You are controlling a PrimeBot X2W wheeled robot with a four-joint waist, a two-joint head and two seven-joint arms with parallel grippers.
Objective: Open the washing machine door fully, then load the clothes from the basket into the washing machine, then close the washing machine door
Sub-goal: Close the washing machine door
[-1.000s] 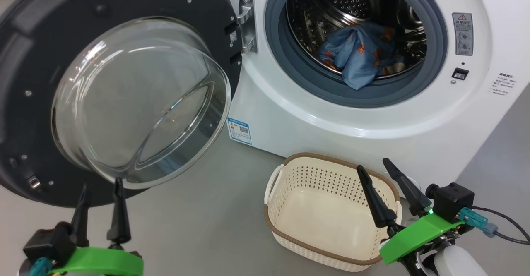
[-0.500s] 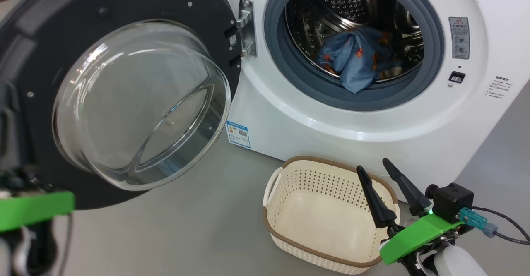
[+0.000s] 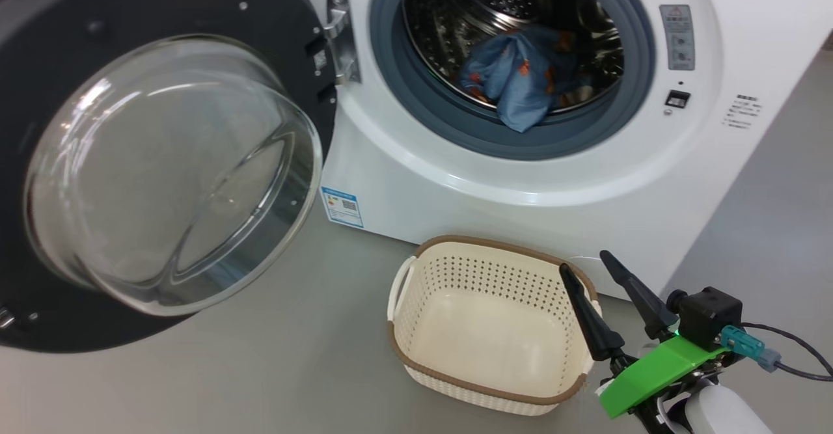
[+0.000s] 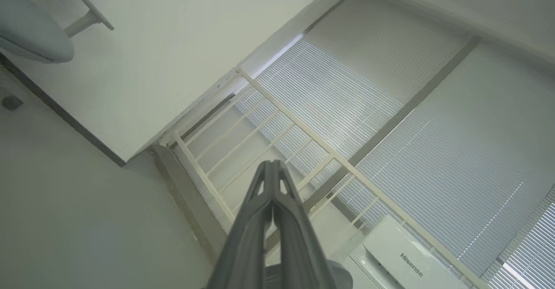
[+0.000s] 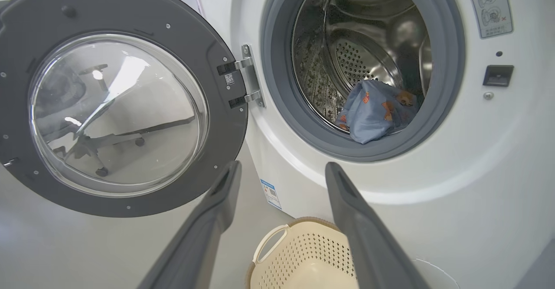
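— How far along is it?
— Late on, I'd judge. The washing machine (image 3: 520,180) stands on the floor with its door (image 3: 169,161) swung wide to the left on its hinge, black rim and clear glass bowl facing out, so the opening looks done
— And the loading?
— The basket (image 3: 494,244), cream with a brown rim, sits on the floor just before the machine's front, below the drum mouth, and its bottom is bare. The blue cloth (image 3: 514,82) with orange figures lies bunched at the drum's front lower edge, one fold drooping onto the grey gasket (image 3: 387,69)
— So what's left?
— Shutting the door, it seems; that fold may want pushing in first, or it could get pinched
— The tools?
— The right tool (image 3: 586,261) is spread wide and holds nothing, by the basket's right rim. The left tool (image 4: 272,164) has its fingers pressed together on nothing, pointing up toward window blinds (image 4: 347,85)
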